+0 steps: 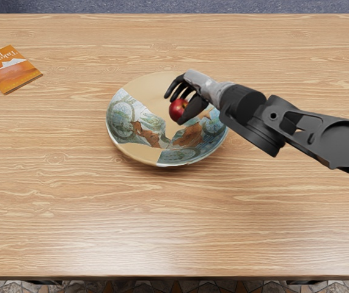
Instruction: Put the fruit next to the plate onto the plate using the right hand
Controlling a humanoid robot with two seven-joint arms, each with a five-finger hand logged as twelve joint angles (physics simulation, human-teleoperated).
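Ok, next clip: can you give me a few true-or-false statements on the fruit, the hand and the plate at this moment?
1. The right hand grips the red fruit. True.
2. The fruit lies beside the plate. False: it is in the hand, over the plate.
3. An orange book lies at the far left, apart from the plate. True.
4. The left arm reaches over the plate. False: no left arm is in view.
5. The plate is plain white. False: it is tan with a painted pattern.

Black arm (302,131), grey-backed robot hand (189,93).
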